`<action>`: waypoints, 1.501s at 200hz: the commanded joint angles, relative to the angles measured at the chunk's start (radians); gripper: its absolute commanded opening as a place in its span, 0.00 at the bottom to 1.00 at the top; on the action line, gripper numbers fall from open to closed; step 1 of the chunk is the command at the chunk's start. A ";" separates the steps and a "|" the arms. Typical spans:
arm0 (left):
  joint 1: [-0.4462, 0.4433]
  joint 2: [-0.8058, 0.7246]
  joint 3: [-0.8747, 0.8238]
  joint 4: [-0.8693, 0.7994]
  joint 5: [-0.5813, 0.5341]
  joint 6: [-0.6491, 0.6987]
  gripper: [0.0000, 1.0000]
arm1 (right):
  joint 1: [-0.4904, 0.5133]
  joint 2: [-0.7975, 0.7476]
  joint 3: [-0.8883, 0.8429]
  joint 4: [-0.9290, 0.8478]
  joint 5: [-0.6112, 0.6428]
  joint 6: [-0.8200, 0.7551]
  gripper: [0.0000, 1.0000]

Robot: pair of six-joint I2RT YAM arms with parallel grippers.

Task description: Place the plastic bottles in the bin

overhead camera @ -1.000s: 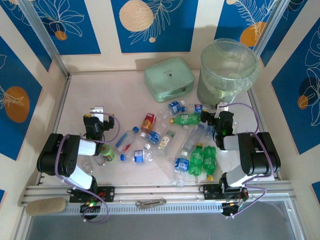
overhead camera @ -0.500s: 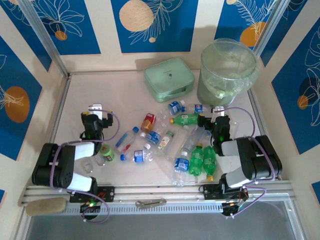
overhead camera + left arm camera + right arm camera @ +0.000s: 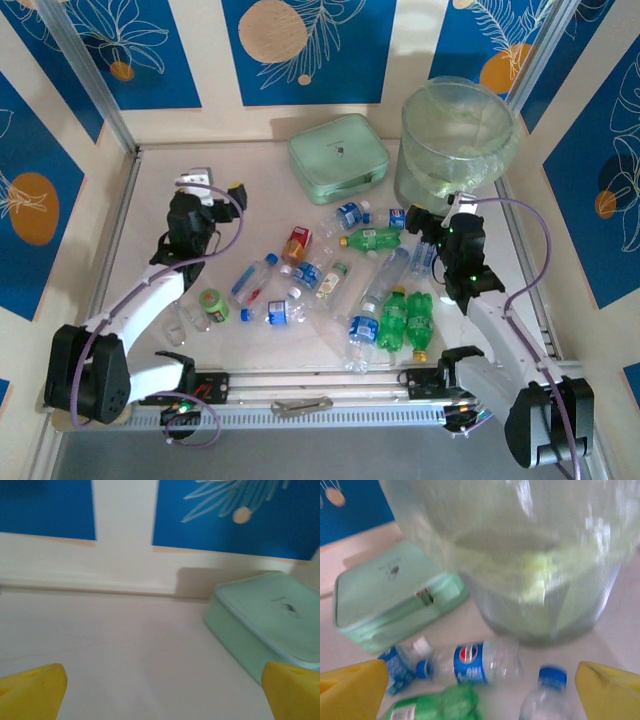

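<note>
Twelve or so plastic bottles [image 3: 383,280] lie loose in the middle of the tabletop [image 3: 240,180], so we think the job is close to its start. The bin [image 3: 470,165] stands in the far right corner, and through its cloudy wall we cannot tell if anything is inside. Our right hand [image 3: 437,213] hangs just in front of the foot of the bin, with its fingers spread wide and nothing between them. Right under it we see a clear bottle with a blue Pepsi label [image 3: 470,662], a green bottle [image 3: 435,707] and a bottle with a blue cap [image 3: 542,700]. Our left hand [image 3: 212,186] is wide open too and holds nothing. It is on the far left, well away from the bottles, and it looks toward the back wall and the mint-green case [image 3: 270,625]. We judge that we are reaching for a bottle to pick. Next, the right hand should go down around one bottle, pinch its body, lift it higher than the rim of the bin and let it drop in.
</note>
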 commanded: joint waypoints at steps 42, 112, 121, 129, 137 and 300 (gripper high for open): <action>-0.197 0.085 0.043 -0.111 0.097 -0.211 0.99 | 0.007 0.098 0.207 -0.681 -0.177 0.293 0.93; -0.299 0.221 0.116 -0.077 0.184 -0.265 0.99 | -0.060 0.338 0.334 -0.767 -0.104 0.206 0.83; -0.306 0.232 0.123 -0.082 0.185 -0.264 0.99 | -0.077 0.364 0.336 -0.750 -0.102 0.200 0.83; -0.311 0.240 0.126 -0.080 0.189 -0.266 0.99 | -0.092 0.386 0.339 -0.737 -0.103 0.199 0.83; -0.315 0.247 0.128 -0.077 0.192 -0.265 0.99 | -0.100 0.415 0.341 -0.719 -0.105 0.198 0.82; -0.322 0.263 0.125 -0.085 0.182 -0.269 0.99 | -0.111 0.664 0.343 -0.517 -0.148 0.203 0.68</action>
